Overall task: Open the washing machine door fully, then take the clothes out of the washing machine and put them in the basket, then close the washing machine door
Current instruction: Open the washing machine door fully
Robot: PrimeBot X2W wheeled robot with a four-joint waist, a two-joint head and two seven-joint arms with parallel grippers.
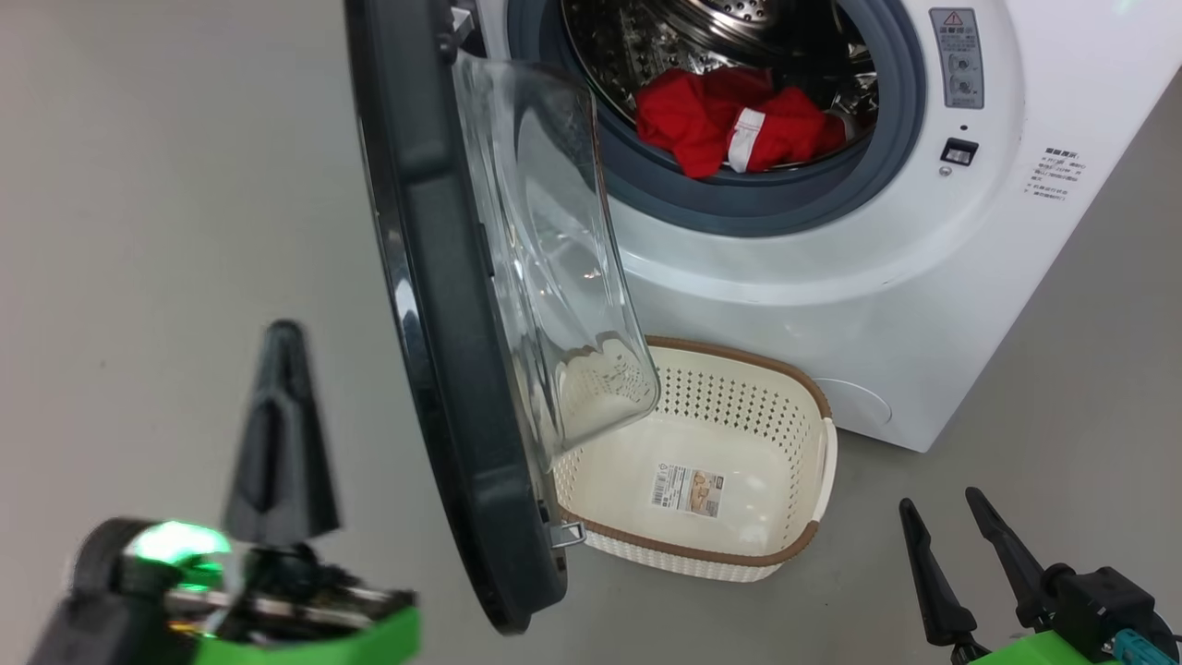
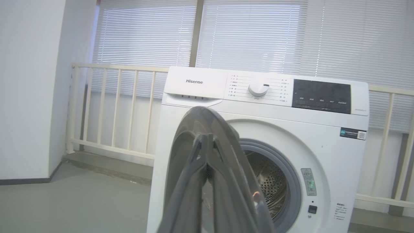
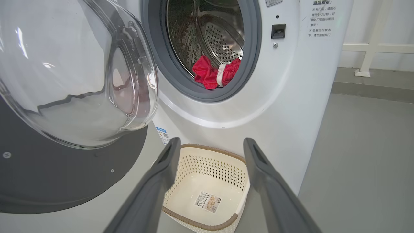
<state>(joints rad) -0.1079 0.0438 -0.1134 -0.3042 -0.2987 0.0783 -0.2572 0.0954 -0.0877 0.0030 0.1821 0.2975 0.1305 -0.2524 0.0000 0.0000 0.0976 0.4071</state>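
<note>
Grey smooth floor (image 1: pixel 138 185) spreads under everything, and behind it a white wall, a pale railing (image 2: pixel 116 106) and closed window blinds (image 2: pixel 258 32) close the room. On this floor stands the washing machine (image 1: pixel 831 305), a white front-loader with a steel drum and a grey-blue seal. The washing machine door (image 1: pixel 434 277) is swung open on the machine's left side, so the head view meets it almost edge-on, with the clear glass bowl bulging toward the opening. The basket (image 1: pixel 813 434) sits on the floor just in front of the machine, below the opening (part of it is seen through the glass bowl), and a paper label lies on its bottom. The clothes (image 1: pixel 702 120), a red bundle with a white strip, lie inside the drum at its low front, against the seal.

The left gripper (image 1: pixel 283 337) is beside the outer face of the door, its fingers pressed together with nothing between them; I cannot tell if they touch the door. The right gripper (image 1: pixel 940 499) is low at the right, near the basket, jaws spread wide and holding nothing.
</note>
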